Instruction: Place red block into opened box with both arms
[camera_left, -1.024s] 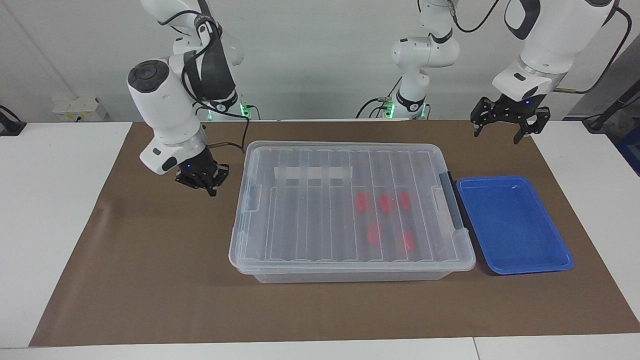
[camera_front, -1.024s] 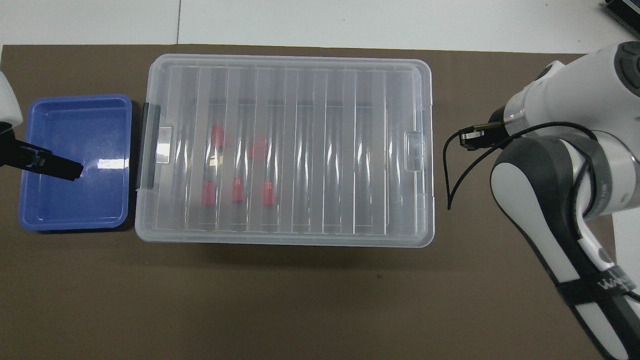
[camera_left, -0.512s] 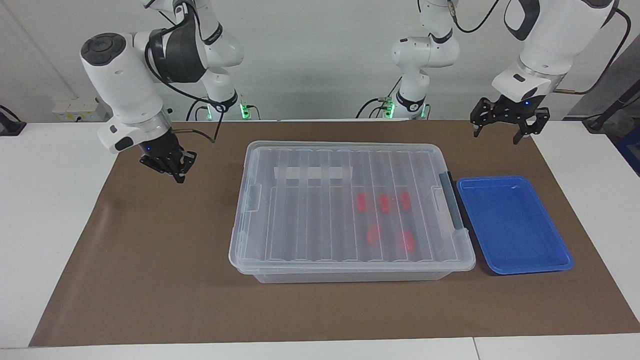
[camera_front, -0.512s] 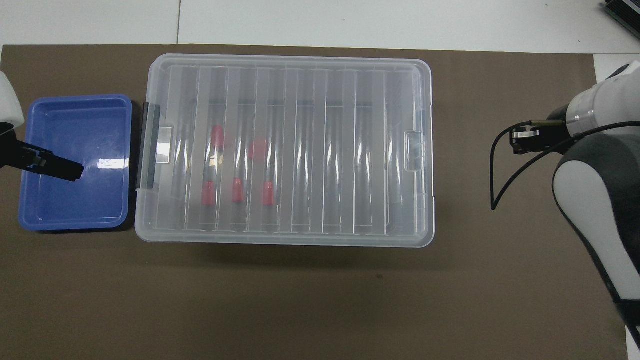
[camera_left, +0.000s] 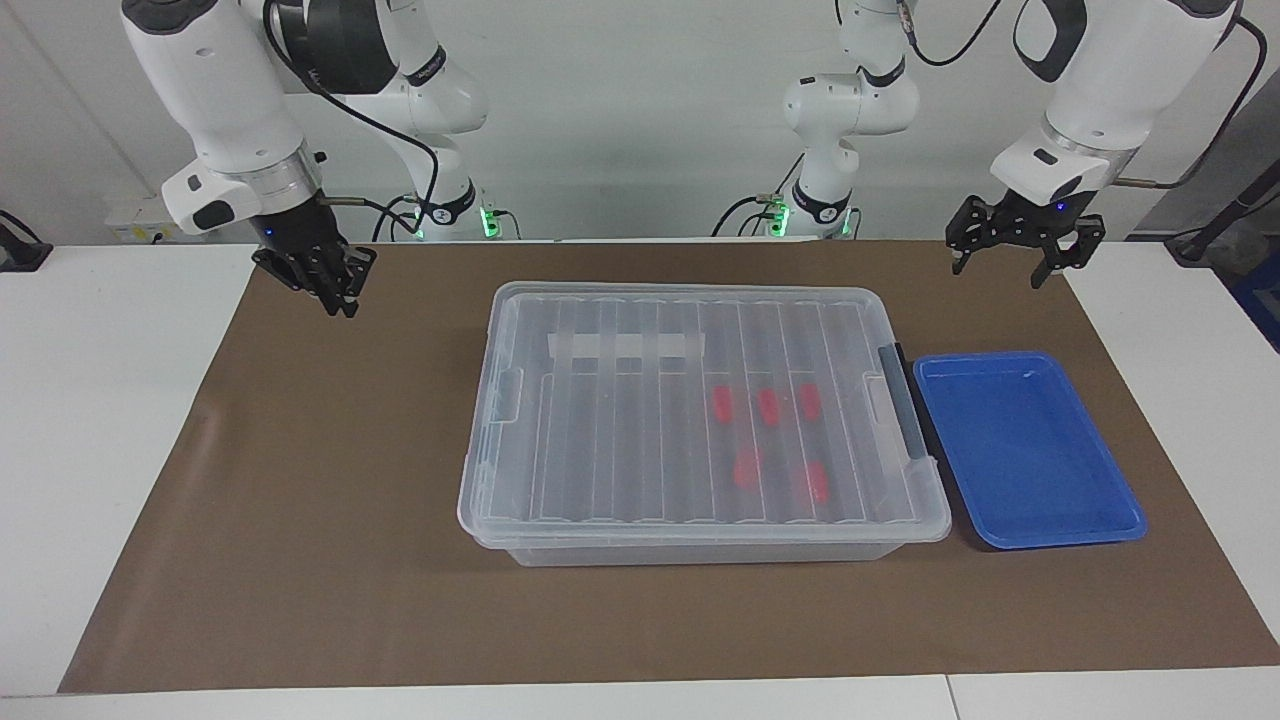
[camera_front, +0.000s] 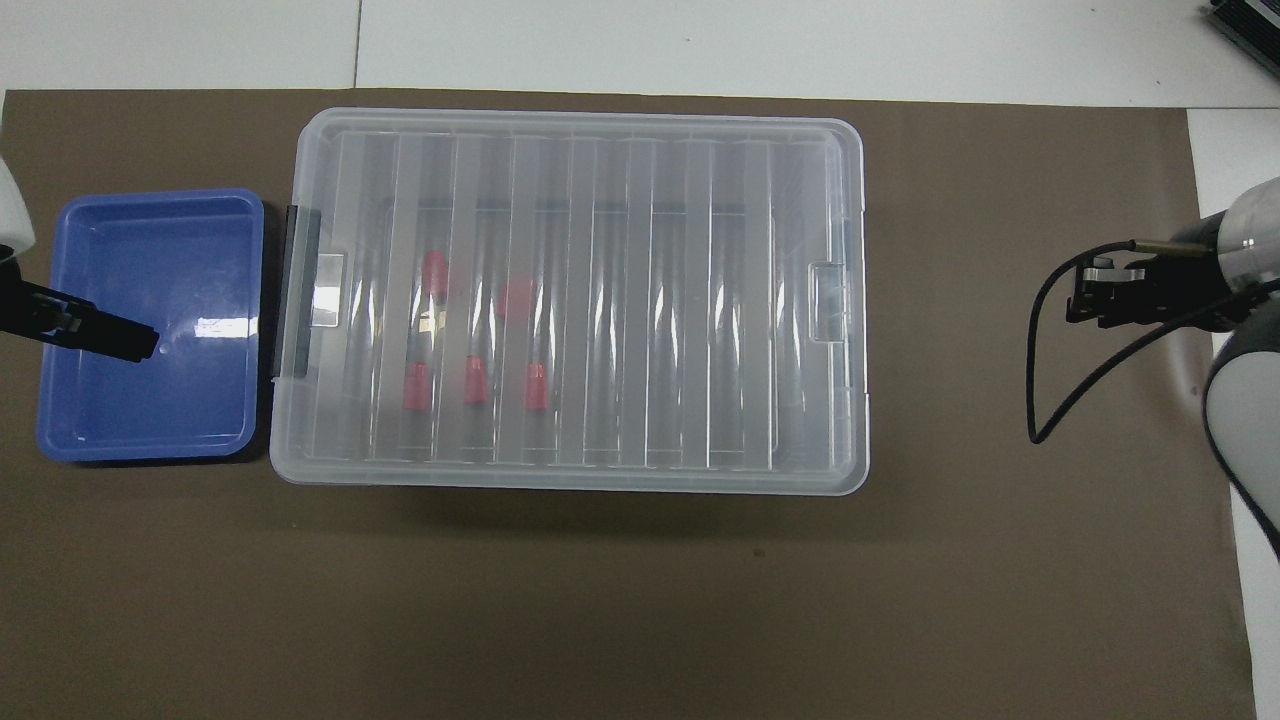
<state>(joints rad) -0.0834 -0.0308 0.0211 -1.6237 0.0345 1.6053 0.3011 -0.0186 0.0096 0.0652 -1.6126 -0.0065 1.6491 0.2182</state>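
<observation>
- Right gripper (camera_left: 335, 290) has lifted and drawn back from the box (camera_left: 700, 300) end toward the right arm's end of the worktop (camera_left: 300, 550); it holds nothing, and its fingers stand slightly apart.
- Left gripper (camera_left: 1022, 255) hangs unmoved above the blue tray (camera_left: 1030, 520), jaws wide, empty.
- Lid on; five red blocks (camera_left: 768, 405) lie inside, toward the left arm's end. Task looks finished, the arms retreating.
- Facing view shows both grippers' height clear of everything.
- Overhead view shows the tray (camera_front: 150, 440) bare and the blocks' (camera_front: 476, 380) layout: three in a row, two farther from the robots.
</observation>
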